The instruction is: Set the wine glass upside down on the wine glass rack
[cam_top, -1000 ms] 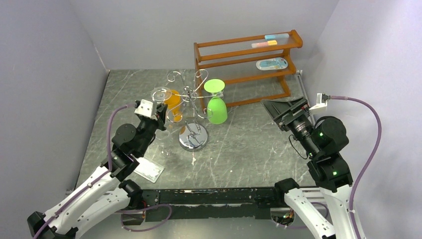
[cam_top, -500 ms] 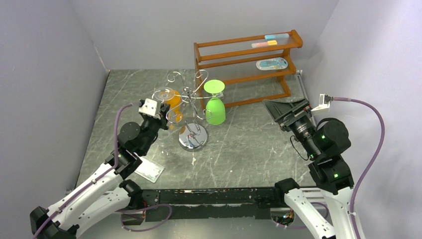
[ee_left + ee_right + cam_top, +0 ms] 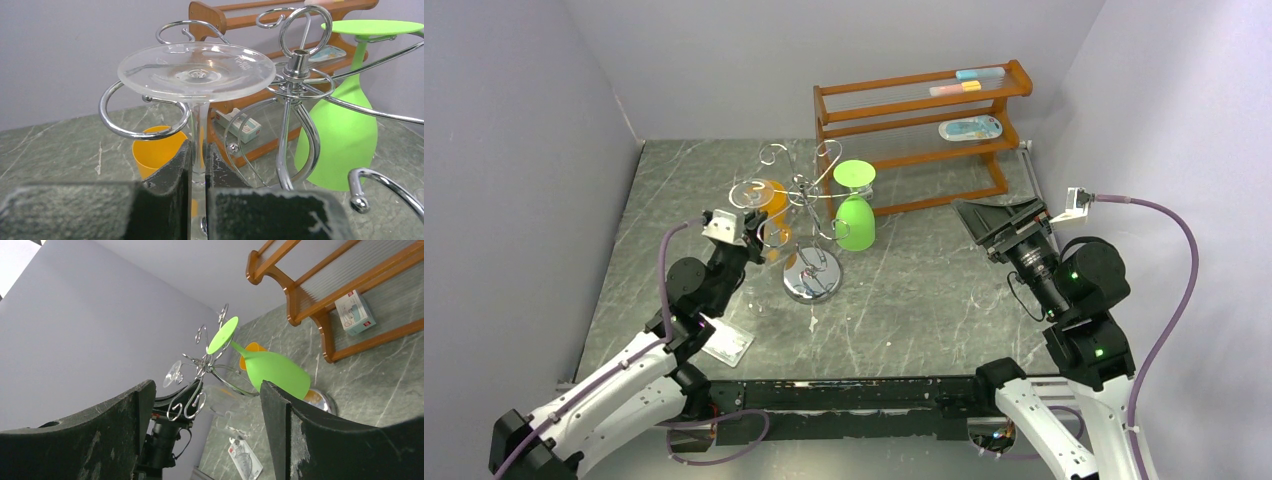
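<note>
The grey stone-patterned desk carries a brown wooden shelf well beyond both tools. Straight ahead of the left tool rises the chrome wine glass rack, and a green wine glass already hangs upside down on its far right side. The clear wine glass is inverted too, its foot uppermost just above the tool, whose pads are clamped on the stem. The foot sits over a curled rack arm, with the stem at the mouth of that curl. I cannot tell whether the foot bears on the wire. I judge the hanging nearly done, with settling and letting go left to do. The right tool stands spread wide, holding nothing, well off to the side.
</note>
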`<state>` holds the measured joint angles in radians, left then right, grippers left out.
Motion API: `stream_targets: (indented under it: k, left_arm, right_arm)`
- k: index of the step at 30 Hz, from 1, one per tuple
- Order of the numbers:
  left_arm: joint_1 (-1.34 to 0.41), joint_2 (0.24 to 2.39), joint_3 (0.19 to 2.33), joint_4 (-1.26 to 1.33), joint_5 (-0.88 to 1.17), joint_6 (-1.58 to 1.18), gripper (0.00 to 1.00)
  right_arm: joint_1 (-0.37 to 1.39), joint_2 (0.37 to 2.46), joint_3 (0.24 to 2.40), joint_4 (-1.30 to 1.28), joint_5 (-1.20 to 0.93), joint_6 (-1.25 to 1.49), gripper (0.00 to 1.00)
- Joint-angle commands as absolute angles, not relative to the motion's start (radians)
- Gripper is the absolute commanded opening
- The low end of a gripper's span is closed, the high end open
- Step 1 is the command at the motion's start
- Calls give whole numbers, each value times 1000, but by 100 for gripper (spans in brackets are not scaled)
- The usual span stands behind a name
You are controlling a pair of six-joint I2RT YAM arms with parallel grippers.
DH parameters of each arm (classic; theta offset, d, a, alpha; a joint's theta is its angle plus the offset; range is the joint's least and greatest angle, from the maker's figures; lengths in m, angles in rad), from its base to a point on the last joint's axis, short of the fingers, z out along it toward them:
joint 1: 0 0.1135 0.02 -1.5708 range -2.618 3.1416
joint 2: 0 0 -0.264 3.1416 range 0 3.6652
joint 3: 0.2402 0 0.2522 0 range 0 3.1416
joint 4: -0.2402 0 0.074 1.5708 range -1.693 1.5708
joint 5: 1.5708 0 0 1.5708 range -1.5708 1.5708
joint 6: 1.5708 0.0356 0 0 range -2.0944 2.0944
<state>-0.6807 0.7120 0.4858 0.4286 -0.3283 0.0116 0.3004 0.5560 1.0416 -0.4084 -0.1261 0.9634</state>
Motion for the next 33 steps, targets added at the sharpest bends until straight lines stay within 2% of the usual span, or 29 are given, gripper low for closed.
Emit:
stream_targets:
  k: [1, 16, 25, 33]
  left_arm:
    - [-647, 732, 474, 576, -300, 6, 5]
    - [-558, 798, 470, 686, -198, -12, 5]
    - [-554, 826, 495, 726, -256, 16, 5]
    - [-555, 748, 443, 740, -333, 6, 5]
  right_arm:
    - [295, 551, 1048, -389, -115, 943, 80]
    - [296, 549, 1042, -378, -118, 943, 80]
    - [295, 552, 1042, -378, -121, 948, 80]
    - [296, 549, 1040, -382, -120, 950, 80]
